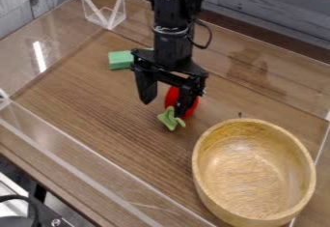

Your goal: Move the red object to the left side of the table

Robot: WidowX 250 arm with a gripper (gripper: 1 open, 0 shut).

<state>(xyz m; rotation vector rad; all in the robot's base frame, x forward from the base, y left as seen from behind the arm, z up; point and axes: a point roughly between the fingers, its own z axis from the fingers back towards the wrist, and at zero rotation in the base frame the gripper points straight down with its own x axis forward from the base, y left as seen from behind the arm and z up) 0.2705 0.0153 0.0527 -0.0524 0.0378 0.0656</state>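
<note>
A robotics lab: wood-grain table [91, 115] fenced by clear acrylic walls [52, 38].

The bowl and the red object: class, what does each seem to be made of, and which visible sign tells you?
The bowl looks like pale turned wood with a matte finish: grain lines ring its inside. The red object looks like soft matte fabric, probably a toy, given its lack of shine.
</note>
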